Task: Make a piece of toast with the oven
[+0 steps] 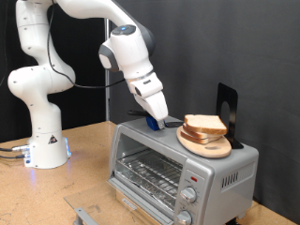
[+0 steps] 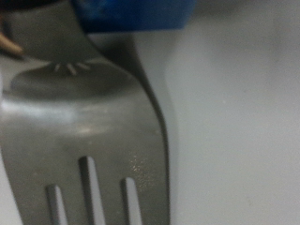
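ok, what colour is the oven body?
Silver-grey oven, with a glass door; clearest in the exterior view.

You're looking at a lab-style robot test setup, not a real kitchen. The white arm [image 1: 56, 66] is bolted near the left edge of a bare plywood table [image 1: 84, 173], black curtains [image 1: 234, 47] hang behind it, and the kitchen gear includes a toaster oven [image 1: 178, 169] parked at the right edge.
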